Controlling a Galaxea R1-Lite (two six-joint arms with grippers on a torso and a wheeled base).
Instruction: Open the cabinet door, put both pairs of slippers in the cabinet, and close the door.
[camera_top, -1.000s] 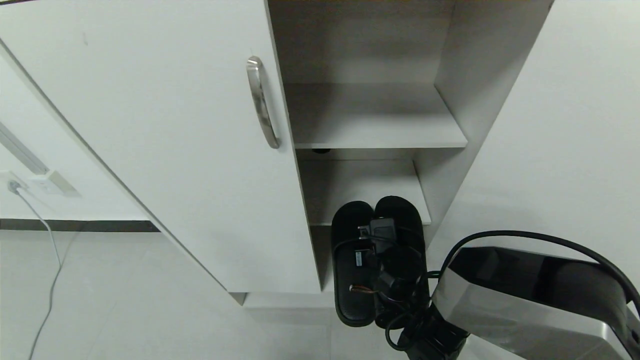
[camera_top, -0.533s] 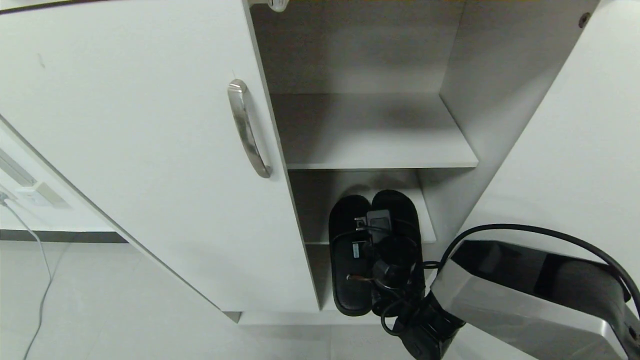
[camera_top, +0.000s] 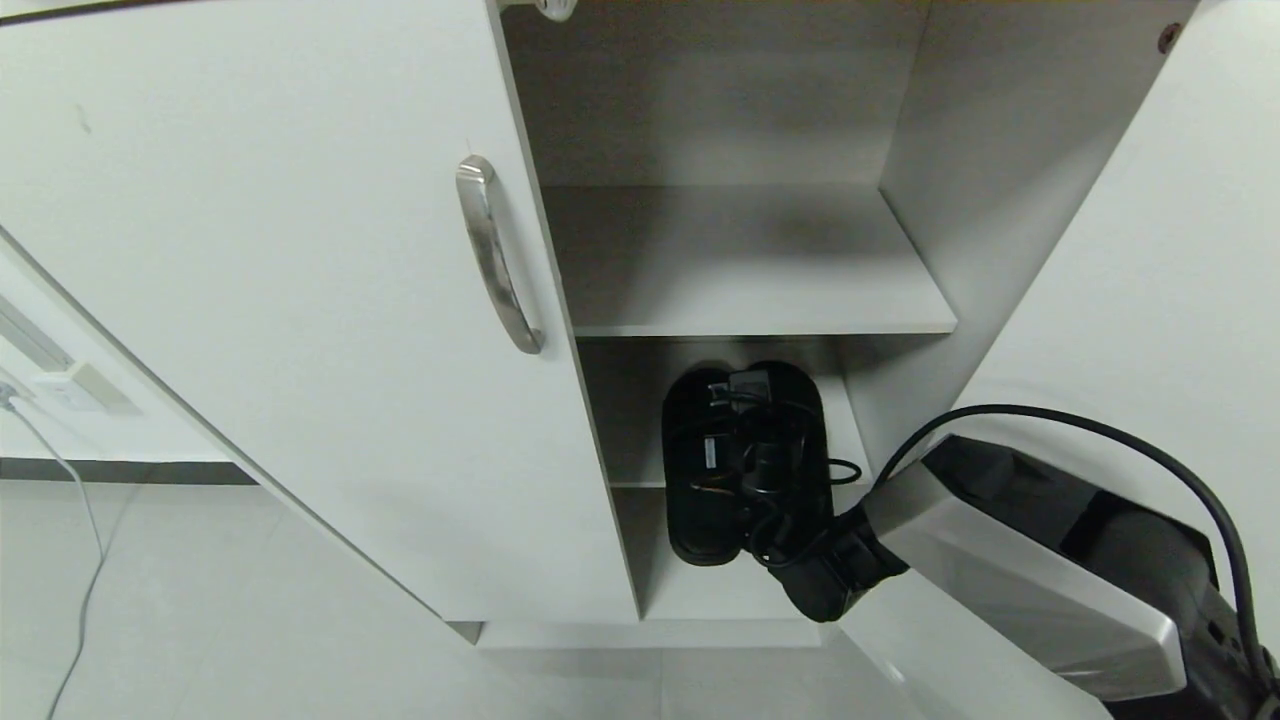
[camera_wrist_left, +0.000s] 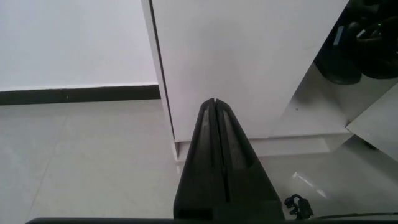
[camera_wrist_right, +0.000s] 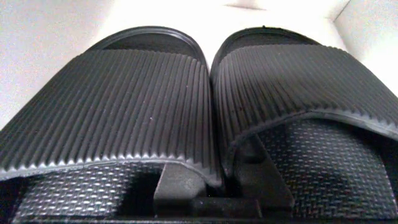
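right gripper (camera_top: 752, 455) clamped on slippers (camera_top: 697, 520) at lower centre of frame, pinching their touching inner sides under the straps; likely light, rubbery, flexy, ribbed straps grippy.

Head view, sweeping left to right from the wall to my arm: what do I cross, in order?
Wall socket → cabinet door → metal door handle → pair of black slippers → right arm.
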